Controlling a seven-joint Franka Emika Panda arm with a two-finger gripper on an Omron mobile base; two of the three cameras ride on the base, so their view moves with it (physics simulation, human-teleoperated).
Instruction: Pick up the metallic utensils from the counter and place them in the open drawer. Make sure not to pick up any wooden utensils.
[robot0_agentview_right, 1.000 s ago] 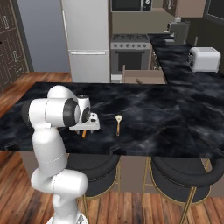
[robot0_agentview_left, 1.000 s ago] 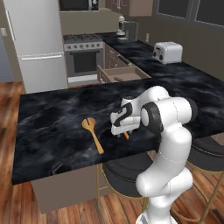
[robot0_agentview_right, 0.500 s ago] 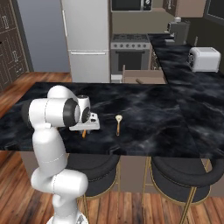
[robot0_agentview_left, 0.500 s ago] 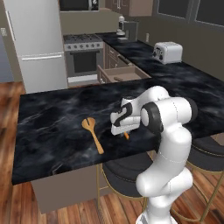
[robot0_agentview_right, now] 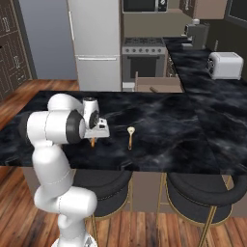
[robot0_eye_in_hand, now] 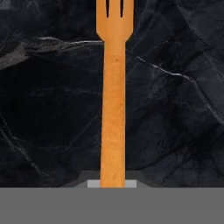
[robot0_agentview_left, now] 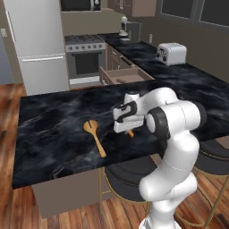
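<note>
The gripper (robot0_eye_in_hand: pixel 113 183) is shut on the fork (robot0_eye_in_hand: pixel 113 109), which points straight out ahead of it, just off the counter (robot0_eye_in_hand: pixel 52 109).

The fork (robot0_eye_in_hand: pixel 113 109) is uniform orange with a faintly speckled handle. The counter (robot0_eye_in_hand: pixel 175 122) is glossy black with thin grey-white veining. The wooden spoon (robot0_agentview_left: pixel 95 134) appears light orange-tan, and the open drawer (robot0_agentview_left: pixel 127 75) taupe-brown.

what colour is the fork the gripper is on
Orange-toned; the fork shows best in the hand view, held above the black veined counter.
</note>
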